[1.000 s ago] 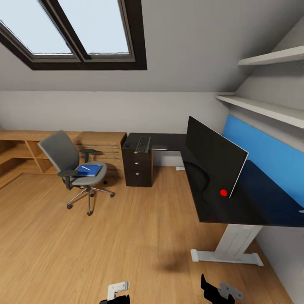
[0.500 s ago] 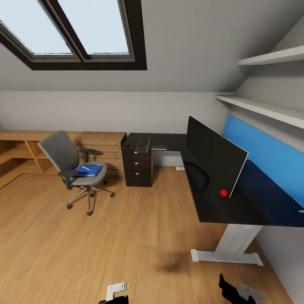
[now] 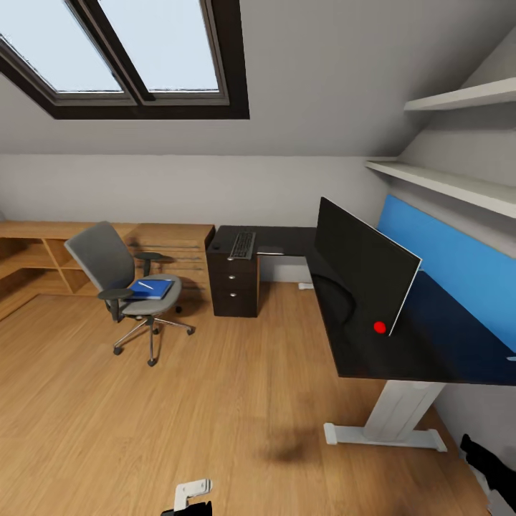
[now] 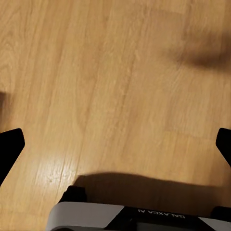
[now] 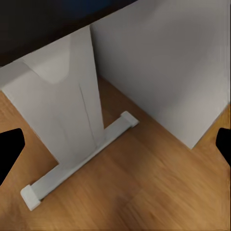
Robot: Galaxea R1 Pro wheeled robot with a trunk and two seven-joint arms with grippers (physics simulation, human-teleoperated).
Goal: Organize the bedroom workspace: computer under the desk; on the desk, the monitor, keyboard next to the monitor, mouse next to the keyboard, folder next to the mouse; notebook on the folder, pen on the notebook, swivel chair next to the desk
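right gripper: swung out rightward, jaws spread (facing desk leg) | left gripper: unmoved, jaws spread

1. A dark-framed skylight is set into the grey sloped ceiling and shows pale sky.
2. A pale grey wall runs below the slope.
3. The oak plank floor carries a soft dark shadow patch.
4. Low oak shelving lines the far wall at the left.
5. A dark drawer unit stands beside it.
6. Two white wall shelves hang at the right.
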